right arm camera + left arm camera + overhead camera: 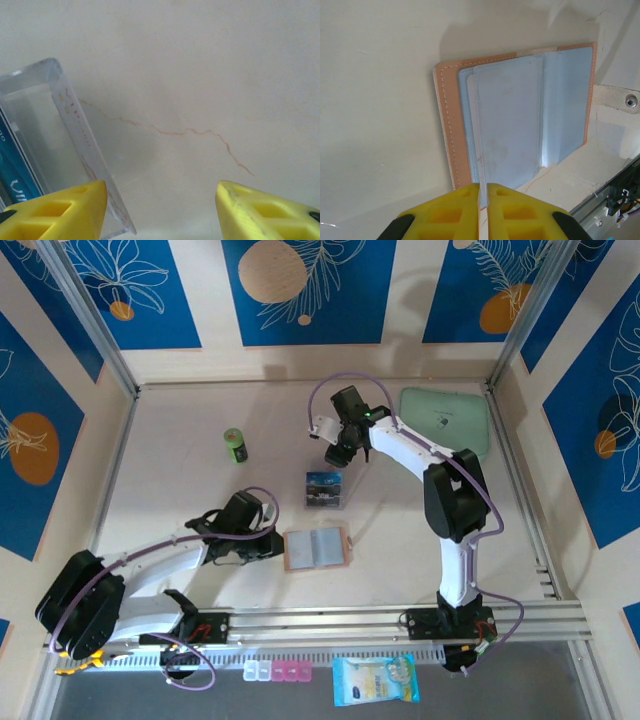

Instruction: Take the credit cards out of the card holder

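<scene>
Card holder (317,548) lies open, near centre; its pockets appear empty. Credit cards (325,487) stand in the clear tray (70,130) just beyond. Right gripper (162,210) gapes at the tray's edge. Left gripper (483,192) is closed just left of the holder. Probable step: final deposit. Next: verify the pockets.

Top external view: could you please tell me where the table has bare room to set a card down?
Bare: from the green canister to the left wall, and between the card holder and the right arm's base. Crowded: around the clear tray beside the right gripper, and at the left gripper.
</scene>
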You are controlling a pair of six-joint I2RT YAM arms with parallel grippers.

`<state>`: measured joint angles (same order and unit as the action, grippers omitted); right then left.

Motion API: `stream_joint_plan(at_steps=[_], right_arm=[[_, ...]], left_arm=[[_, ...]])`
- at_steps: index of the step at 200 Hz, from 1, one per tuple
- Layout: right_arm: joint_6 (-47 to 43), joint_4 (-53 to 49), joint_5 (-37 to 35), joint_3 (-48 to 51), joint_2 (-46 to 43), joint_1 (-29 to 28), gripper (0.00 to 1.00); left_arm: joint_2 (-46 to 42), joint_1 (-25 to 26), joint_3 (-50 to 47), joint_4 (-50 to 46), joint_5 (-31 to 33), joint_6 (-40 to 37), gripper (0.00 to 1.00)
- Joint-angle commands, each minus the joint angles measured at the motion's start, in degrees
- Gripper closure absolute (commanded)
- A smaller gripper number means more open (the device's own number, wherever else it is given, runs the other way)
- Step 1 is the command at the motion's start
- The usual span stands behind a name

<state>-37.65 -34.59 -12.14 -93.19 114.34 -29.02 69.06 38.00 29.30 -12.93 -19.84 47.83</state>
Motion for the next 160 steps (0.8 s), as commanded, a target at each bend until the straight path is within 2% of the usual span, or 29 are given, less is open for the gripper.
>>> stream_joint_plan(at_steps=[1,105,160], right_arm=[[1.4,1.3,-0.2,-1.1,-2.3,0.3,0.41],[2.3,0.4,-0.6,-2.3,3.1,0.6,0.41],[2.9,1.2,-0.2,-1.2,1.1,0.4,0.41]], left_arm=[[-1.1,-0.7,0.2,-1.4,0.5,-0.6,0.88],[-2.0,-0.7,-0.1,-1.6,0.6,-0.4,0.88],[-1.8,-0.7,0.0,-1.6,0.5,-0.5,0.88]])
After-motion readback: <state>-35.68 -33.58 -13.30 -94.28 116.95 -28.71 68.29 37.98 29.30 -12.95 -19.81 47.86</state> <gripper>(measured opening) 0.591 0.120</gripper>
